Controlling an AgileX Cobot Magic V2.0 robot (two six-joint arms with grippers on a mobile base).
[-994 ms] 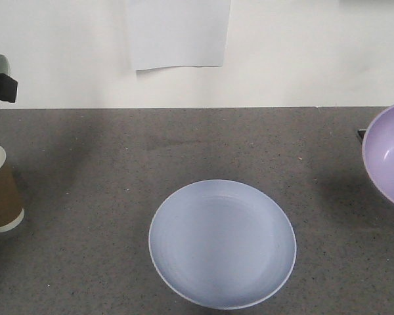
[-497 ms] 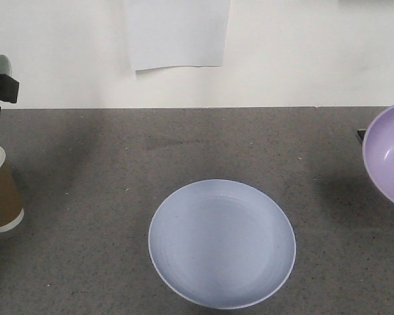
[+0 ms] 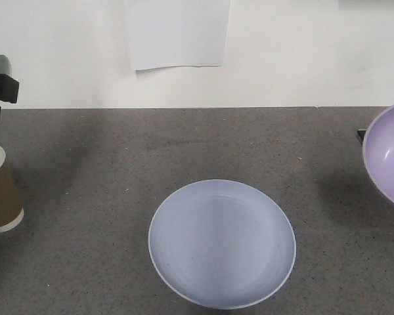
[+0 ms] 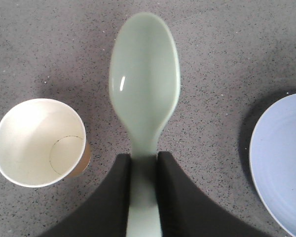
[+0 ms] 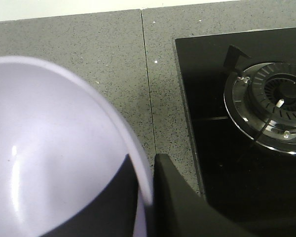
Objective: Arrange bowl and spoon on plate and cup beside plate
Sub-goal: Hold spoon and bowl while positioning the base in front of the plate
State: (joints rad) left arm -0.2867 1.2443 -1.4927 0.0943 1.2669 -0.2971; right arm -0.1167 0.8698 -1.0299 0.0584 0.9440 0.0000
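Your left gripper [image 4: 144,165] has its jaws clamped on the short flat handle of the small pale mint-green plastic spoon [image 4: 144,79]. The oval head juts forward, held above the speckled grey surface [image 4: 212,59]. Below and to one side of it, the tan-brown paper cup [image 4: 37,140] with the white inside stands upright near the surface's left edge.

Your right gripper [image 5: 147,195] has its jaws closed over the rim of the round lilac-purple plastic bowl [image 5: 49,148], one finger inside and one outside. The bowl hangs tilted at the surface's right edge, with a black gas hob [image 5: 266,108] just beyond. Between the two arms, near the front edge, the round shallow pale blue plate [image 3: 222,244] lies bare.

By my reading nothing is placed yet: bowl and spoon are both in hand, but neither is over the plate. You have left to set the bowl on the plate, add the spoon, then bring the cup, now well apart, beside the plate.
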